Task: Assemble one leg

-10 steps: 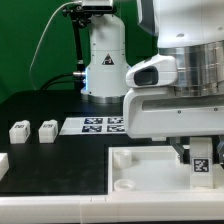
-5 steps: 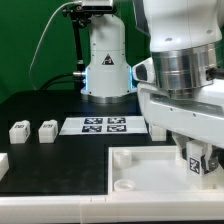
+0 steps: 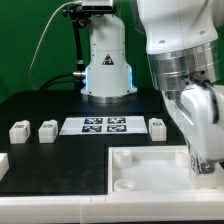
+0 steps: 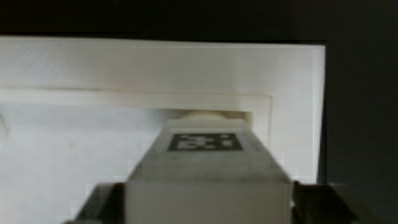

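Observation:
In the wrist view my gripper is shut on a leg, a white post whose black-and-white tag faces the camera. Its far end points at the inner wall of the large white tray piece. Dark fingers press on both sides of the leg. In the exterior view my gripper hangs over the right part of the tray piece; the held leg is mostly hidden behind the hand there. Three more legs lie on the black table: two at the exterior view's left and one beside the marker board.
The marker board lies flat behind the tray piece. The robot base stands at the back. Another white part shows at the left edge. A white ledge runs along the front.
The hand has turned with the leg in it. The leg's tag no longer faces the exterior camera. A table leg behind the hand has come into sight.

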